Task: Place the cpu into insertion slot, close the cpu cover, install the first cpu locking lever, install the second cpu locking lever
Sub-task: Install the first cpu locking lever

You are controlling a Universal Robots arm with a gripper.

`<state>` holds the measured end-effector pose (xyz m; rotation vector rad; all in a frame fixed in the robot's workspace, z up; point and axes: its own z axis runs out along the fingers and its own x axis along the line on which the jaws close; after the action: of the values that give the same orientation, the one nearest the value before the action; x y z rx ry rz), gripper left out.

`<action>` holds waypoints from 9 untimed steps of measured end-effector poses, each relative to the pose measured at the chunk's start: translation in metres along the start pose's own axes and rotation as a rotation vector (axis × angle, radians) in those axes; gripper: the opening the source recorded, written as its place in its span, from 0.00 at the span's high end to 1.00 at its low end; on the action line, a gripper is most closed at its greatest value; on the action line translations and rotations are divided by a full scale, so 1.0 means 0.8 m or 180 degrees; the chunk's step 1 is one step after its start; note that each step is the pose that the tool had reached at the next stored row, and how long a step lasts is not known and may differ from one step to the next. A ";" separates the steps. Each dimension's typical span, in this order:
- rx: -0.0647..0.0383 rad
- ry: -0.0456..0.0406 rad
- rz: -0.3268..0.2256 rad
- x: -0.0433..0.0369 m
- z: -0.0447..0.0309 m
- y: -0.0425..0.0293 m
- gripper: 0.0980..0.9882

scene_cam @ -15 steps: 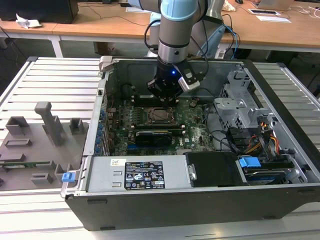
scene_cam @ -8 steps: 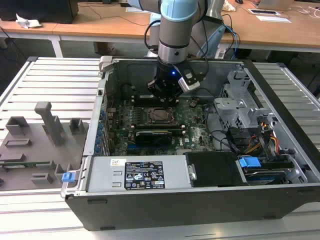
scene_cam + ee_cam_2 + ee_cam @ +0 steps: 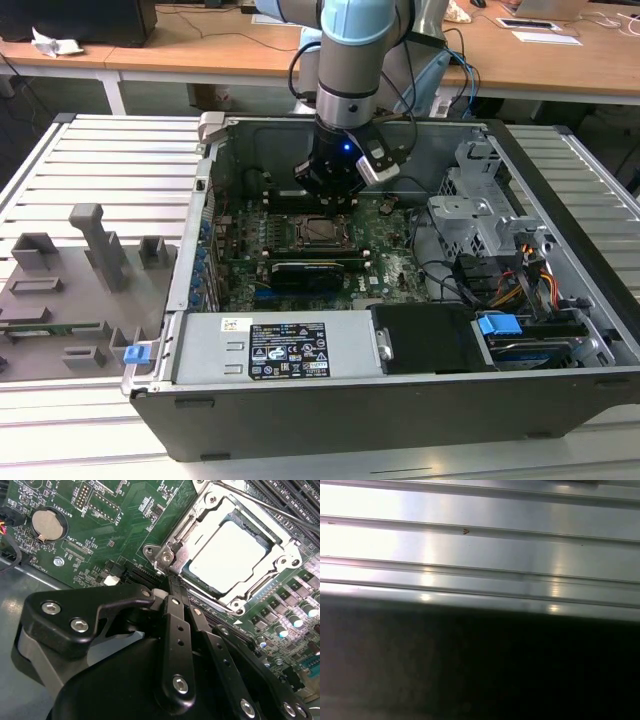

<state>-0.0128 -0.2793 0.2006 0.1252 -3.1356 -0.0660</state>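
The cpu (image 3: 227, 555) sits seated under the closed cpu cover (image 3: 200, 517), upper right — lever step in hand; the gripper (image 3: 172, 587), fingers pinched together empty, needs a precise hook.

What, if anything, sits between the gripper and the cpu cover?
Nothing visible. In the second wrist view the gripper sits right at the corner of the cpu cover, which lies closed over the cpu in the socket. Black memory slots run beside that corner.

cpu (image 3: 229, 555): silver, seated flat | cpu cover (image 3: 280, 562): closed over it
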 end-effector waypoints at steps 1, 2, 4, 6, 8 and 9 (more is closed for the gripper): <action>-0.0007 0.0000 -0.0001 0.000 -0.0001 -0.0001 0.99; -0.0023 -0.0002 -0.0002 0.000 -0.0001 -0.0001 0.99; -0.0041 -0.0005 -0.0002 0.000 -0.0007 0.0003 0.99; -0.0042 -0.0006 -0.0002 0.000 -0.0041 0.0005 0.99; -0.0039 -0.0003 -0.0002 0.000 -0.0139 0.0007 0.99; -0.0038 -0.0003 -0.0002 0.000 -0.0179 0.0008 0.99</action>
<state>-0.0128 -0.2793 0.2150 0.1263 -3.1356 -0.0848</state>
